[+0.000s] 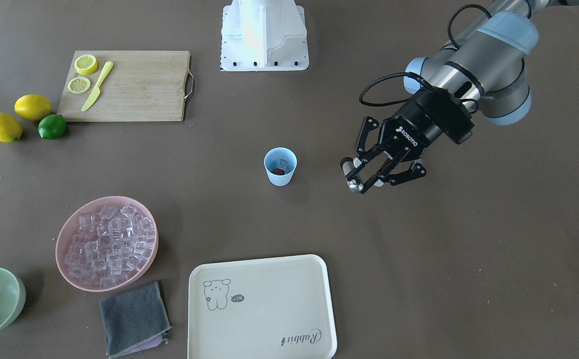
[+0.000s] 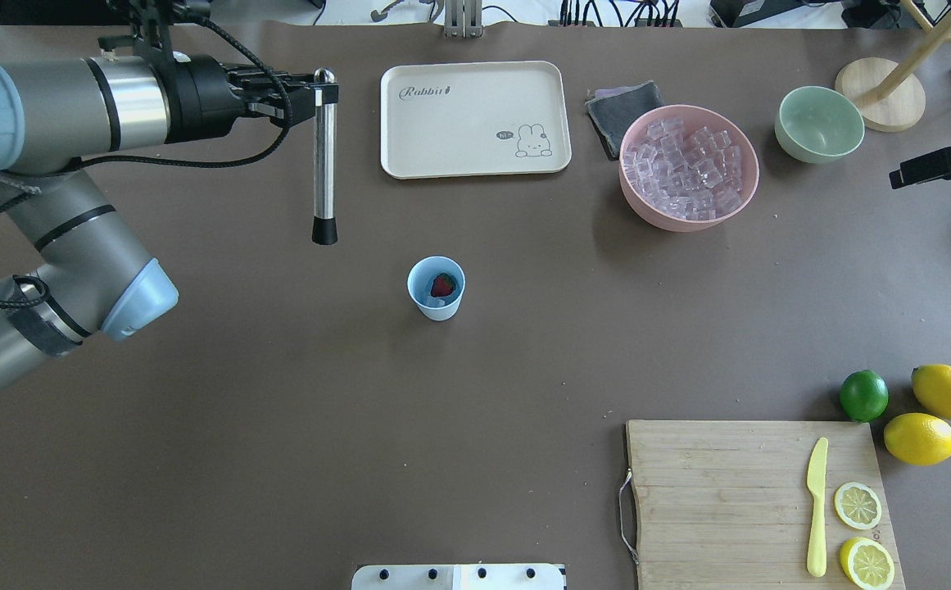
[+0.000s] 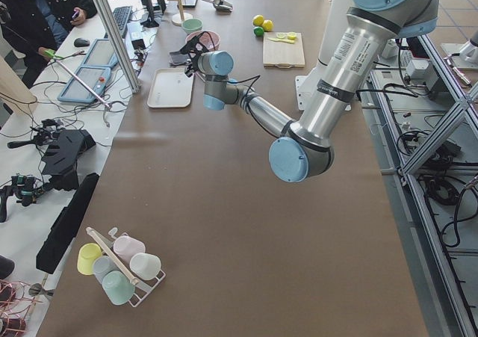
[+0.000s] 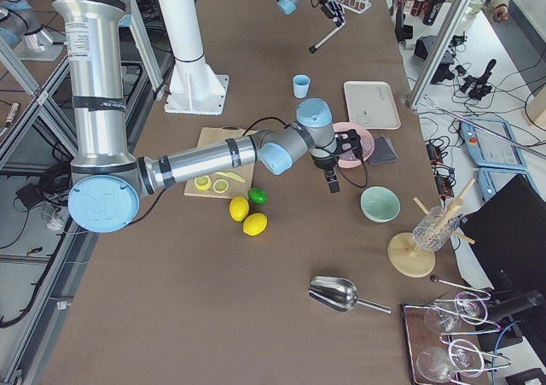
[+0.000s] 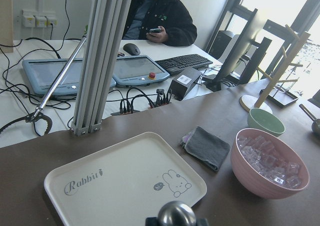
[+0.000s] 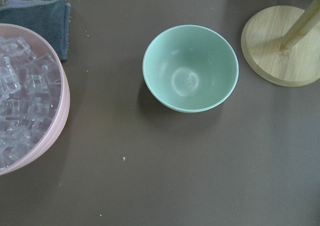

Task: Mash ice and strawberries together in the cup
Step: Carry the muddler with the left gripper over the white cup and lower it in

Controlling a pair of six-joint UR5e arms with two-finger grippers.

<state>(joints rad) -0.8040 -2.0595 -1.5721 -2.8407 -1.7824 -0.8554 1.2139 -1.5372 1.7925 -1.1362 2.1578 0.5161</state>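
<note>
The left end effector [image 1: 361,175] is clenched on the top of a steel muddler [image 2: 324,156], apart from the cup [image 2: 436,287] — light, tippy plastic holding a soft strawberry [image 2: 443,284] with slick, hard ice [image 2: 434,302] — whose wall probably wants steadying while pressing straight down.

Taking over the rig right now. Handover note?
Left gripper: shut on the muddler, tip down, beside the cup, not over it.
Right gripper: near the green bowl; open.
Done: strawberry and some ice are in the cup; more cubes are in the pink bowl.
Left: the berry looks whole, so bring the muddler over and mash.
</note>
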